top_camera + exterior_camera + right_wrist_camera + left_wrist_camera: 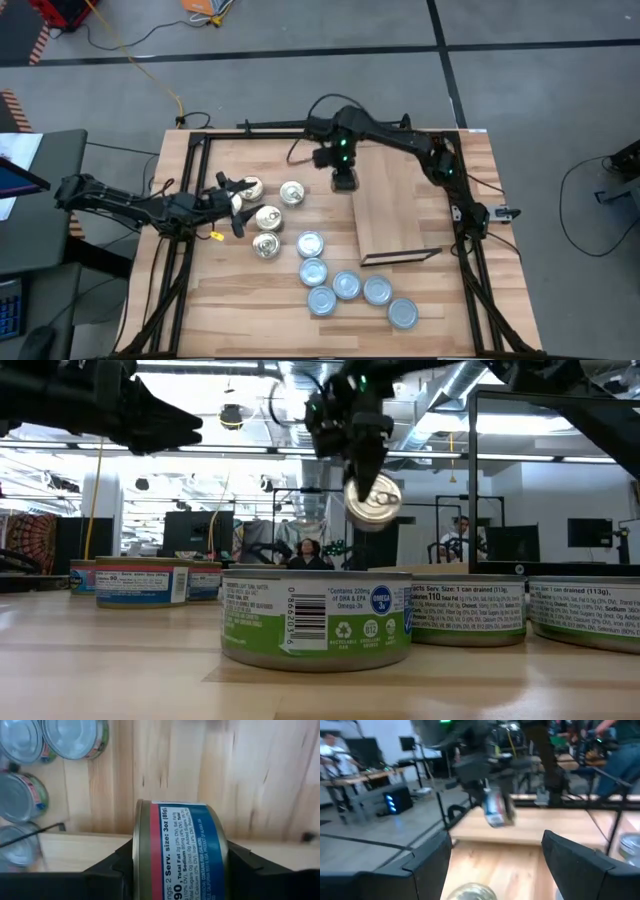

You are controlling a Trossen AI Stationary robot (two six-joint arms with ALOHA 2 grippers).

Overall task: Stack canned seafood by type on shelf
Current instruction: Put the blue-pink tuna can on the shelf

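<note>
A: When you count the tins on the counter point(440, 300), how many do you get?

B: Five gold tins point(268, 216) sit in a bunch. Six silver tins point(346, 286) lie near the shelf's dark edge. One more tin point(343, 181), with a red and blue label, hangs on its side in the right gripper point(343, 183), pinched between both fingers over the shelf's far corner.

A: Is the shelf point(400, 215) bare?

B: Yes, lots of room. The left gripper point(231, 200) is wide open by the gold tins, holding nothing.
</note>
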